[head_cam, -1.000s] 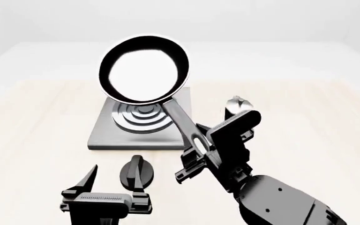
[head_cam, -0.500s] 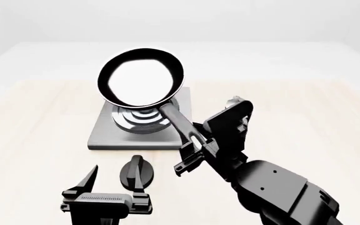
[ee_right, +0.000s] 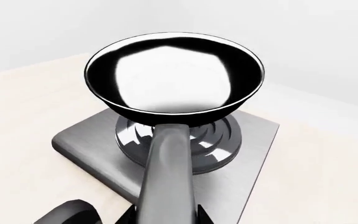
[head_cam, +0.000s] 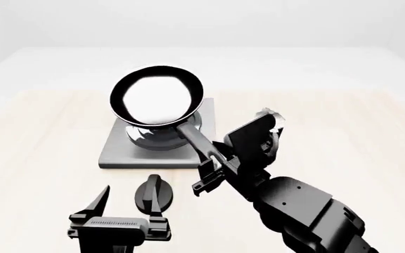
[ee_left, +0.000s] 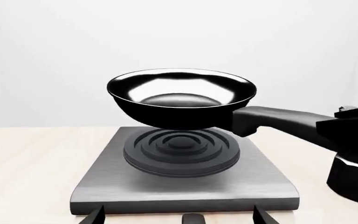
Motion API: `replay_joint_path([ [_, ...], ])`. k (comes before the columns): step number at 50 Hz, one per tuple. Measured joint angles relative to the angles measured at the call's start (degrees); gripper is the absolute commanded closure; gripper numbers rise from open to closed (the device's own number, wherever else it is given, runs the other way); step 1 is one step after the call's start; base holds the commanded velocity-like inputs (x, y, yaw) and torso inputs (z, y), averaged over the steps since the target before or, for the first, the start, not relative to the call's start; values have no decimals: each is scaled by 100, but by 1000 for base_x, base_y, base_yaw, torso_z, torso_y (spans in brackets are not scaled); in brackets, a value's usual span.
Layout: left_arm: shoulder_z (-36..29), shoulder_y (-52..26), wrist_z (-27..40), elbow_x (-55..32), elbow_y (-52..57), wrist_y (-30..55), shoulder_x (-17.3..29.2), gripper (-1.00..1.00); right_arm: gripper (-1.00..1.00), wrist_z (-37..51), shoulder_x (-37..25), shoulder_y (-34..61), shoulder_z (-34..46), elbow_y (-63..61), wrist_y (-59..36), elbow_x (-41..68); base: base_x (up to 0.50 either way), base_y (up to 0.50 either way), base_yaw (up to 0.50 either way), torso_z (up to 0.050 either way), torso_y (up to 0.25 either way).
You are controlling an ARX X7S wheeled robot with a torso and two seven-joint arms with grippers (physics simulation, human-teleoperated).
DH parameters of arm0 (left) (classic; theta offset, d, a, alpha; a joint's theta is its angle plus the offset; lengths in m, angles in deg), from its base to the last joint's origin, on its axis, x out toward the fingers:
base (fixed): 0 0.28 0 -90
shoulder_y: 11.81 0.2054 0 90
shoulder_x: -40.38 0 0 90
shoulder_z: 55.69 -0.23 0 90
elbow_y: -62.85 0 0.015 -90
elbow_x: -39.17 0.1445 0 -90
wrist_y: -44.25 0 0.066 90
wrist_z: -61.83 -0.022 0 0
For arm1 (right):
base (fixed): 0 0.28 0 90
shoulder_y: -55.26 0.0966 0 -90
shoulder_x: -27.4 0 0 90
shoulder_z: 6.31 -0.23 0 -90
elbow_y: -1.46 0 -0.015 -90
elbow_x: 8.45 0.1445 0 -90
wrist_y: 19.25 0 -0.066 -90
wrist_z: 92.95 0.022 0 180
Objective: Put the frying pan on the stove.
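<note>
Frying pan (ee_left: 182,98) position: suspended in the air directly above the round dark burner of the stove (ee_left: 185,184), level, with a visible gap between the pan base and the topmost burner ring in the left wrist view. The glossy bowl reflects white light. Its long dark grey handle (head_cam: 196,141) runs back from the bowl toward the near right of the surface (head_cam: 40,147), and the right pincer (head_cam: 213,171) is clamped on that handle near its end, carrying the pan.

The stove is a flat square grey slab lying on the pale wooden surface, roughly at its middle and set slightly toward the far edge. The burner's raised concentric rings sit at the centre of the slab, and the pan bowl covers most of them in the head view.

A small black round knob (head_cam: 153,194) stands on the surface just in front of the stove's near edge. The left pincer (head_cam: 122,208) hangs close to the near edge of the surface, its fingers spread wide and holding nothing; the knob lies just beside its right finger.

A small black-and-silver moka pot (head_cam: 267,117) stands right of the stove, mostly hidden behind the right arm.
</note>
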Motion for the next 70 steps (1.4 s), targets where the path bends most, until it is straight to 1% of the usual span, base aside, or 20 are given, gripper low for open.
replay_joint_path([
  [37, -67, -36, 24, 2, -104, -63, 2, -100, 100, -203, 205, -145, 135, 645, 435, -301, 0, 0, 0, 1, 2],
  [70, -118, -43, 62, -3, -117, -83, 25, -100, 100, -225, 341, -70, 219, 1047, 550, -450, 0, 0, 0, 0, 2],
])
